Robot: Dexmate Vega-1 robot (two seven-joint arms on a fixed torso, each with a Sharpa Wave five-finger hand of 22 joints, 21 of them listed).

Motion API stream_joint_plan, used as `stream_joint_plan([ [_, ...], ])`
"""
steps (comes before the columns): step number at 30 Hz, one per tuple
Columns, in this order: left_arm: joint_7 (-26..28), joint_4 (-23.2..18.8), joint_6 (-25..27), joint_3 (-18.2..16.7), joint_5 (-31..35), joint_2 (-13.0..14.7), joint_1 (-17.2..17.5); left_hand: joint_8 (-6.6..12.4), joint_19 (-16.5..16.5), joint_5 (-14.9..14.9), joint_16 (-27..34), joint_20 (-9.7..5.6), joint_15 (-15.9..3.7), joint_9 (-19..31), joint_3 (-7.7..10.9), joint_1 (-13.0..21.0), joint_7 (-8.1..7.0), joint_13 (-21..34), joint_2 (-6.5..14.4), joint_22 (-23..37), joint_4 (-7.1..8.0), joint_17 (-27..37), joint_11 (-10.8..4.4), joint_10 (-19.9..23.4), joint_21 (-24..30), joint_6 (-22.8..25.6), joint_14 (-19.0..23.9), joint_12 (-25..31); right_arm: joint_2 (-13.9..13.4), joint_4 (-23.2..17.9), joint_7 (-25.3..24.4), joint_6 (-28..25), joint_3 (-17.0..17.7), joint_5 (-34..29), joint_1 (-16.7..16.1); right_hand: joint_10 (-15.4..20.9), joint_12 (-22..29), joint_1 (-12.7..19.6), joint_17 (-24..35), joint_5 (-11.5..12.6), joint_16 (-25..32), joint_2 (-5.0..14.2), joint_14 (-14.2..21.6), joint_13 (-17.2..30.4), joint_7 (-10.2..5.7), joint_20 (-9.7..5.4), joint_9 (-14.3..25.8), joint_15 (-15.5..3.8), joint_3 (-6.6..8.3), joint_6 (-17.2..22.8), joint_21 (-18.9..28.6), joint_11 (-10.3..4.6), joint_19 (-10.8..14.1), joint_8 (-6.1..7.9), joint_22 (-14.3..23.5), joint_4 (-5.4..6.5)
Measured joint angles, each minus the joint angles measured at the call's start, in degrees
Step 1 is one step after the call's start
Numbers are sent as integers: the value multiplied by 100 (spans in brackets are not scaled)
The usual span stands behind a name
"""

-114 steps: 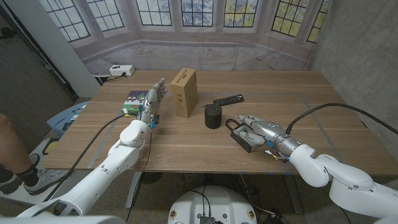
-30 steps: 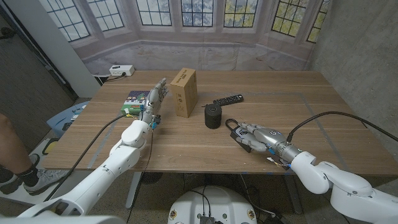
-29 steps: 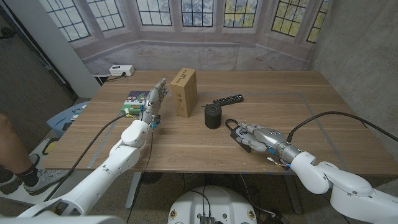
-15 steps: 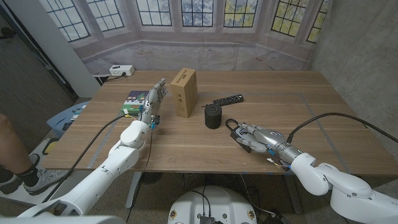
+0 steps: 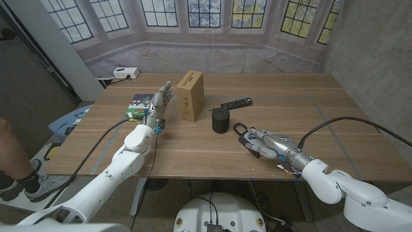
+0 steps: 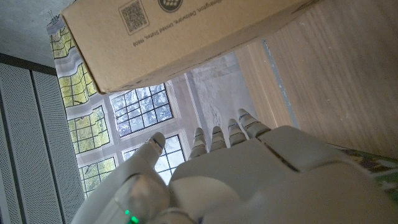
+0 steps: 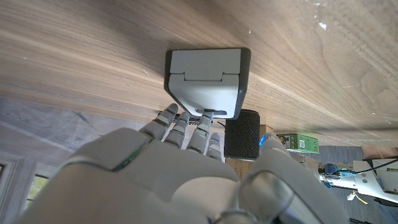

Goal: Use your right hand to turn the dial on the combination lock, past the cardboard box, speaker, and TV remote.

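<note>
Fingers (image 7: pixel 186 127) of the right hand (image 5: pixel 267 142) reach onto the near end of the combination lock (image 7: pixel 207 81), their tips at its lower edge; whether they actually pinch the dial I cannot tell, since the hand covers it. The lock lies on the counter (image 5: pixel 347 129) just at 4 o'clock of the black speaker (image 5: pixel 221 120), its shackle (image 5: pixel 239 127) pointing toward the speaker. The cardboard box (image 5: pixel 191 95) stands at 10 o'clock of the speaker and the TV remote (image 5: pixel 235 102) at 1 o'clock.

My judgement: the reach is over and the turning step is in hand. Next the fingertips must settle on the dial and roll it without pushing the lock body along.

Open wood lies at 3 o'clock of the lock; the near counter edge is close at 6 o'clock, and the speaker crowds 10 o'clock.

Left hand (image 5: pixel 159 103) is held level with fingers spread, holding nothing, just beside the box.
</note>
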Motion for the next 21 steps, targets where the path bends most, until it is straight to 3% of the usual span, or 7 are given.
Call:
stream_joint_plan([
  [21,-33,77,-39,9,-16,-32,-8,0,0,0,0,0,0,0,-1,0,-31,0,0,0,0,0,0,0,0,-31,0,0,-144,-112,26,-81,59,95,-94,29,1,0,0,0,0,0,31,1,22,-15,0,-31,40,21,0,-9,47,0,0,-40],
])
